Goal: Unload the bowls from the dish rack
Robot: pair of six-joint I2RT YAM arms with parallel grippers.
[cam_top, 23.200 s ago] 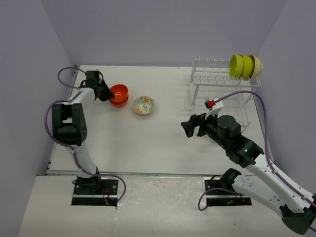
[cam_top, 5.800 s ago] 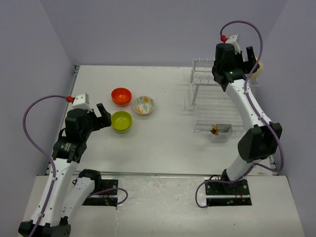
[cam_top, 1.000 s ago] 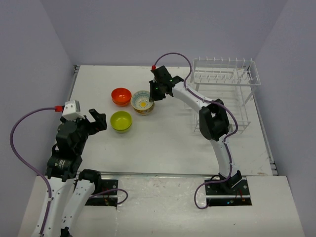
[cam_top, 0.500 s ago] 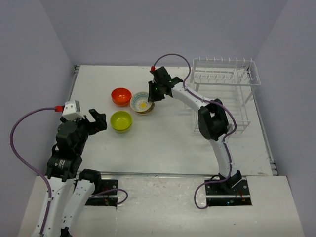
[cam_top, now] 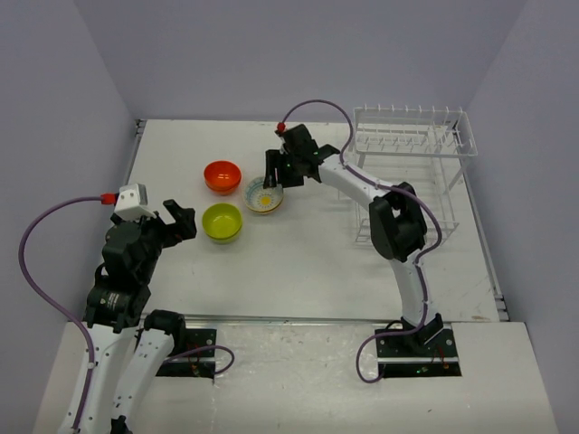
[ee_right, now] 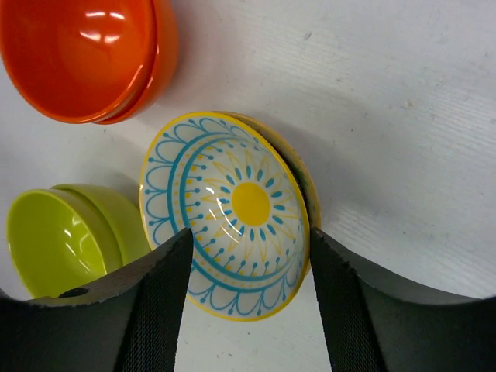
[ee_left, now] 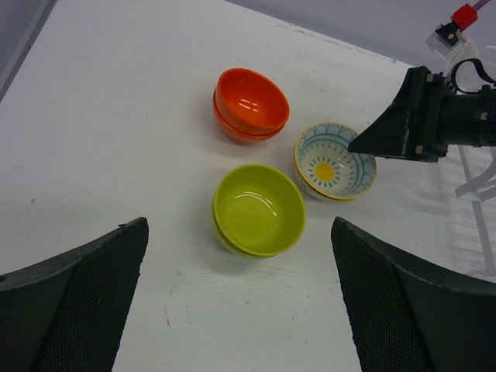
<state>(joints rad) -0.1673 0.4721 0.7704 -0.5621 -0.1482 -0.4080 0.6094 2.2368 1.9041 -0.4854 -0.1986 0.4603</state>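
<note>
Three pairs of stacked bowls sit on the table's left half: orange bowls, lime green bowls, and a bowl with a blue and yellow pattern nested in another bowl, of which only the rim shows. My right gripper hangs open just above the patterned bowl, with a finger on each side of its rim. My left gripper is open and empty, raised to the left of the green bowls. The white wire dish rack holds no bowls.
The right arm reaches from its base across the table's middle to the bowls. A lower tier of the rack stands at the right. Purple walls close in the table at the back and on both sides.
My right gripper has opened and let go of the patterned bowl, which now rests in the bowl beneath it. The left arm has risen and opened its gripper.
</note>
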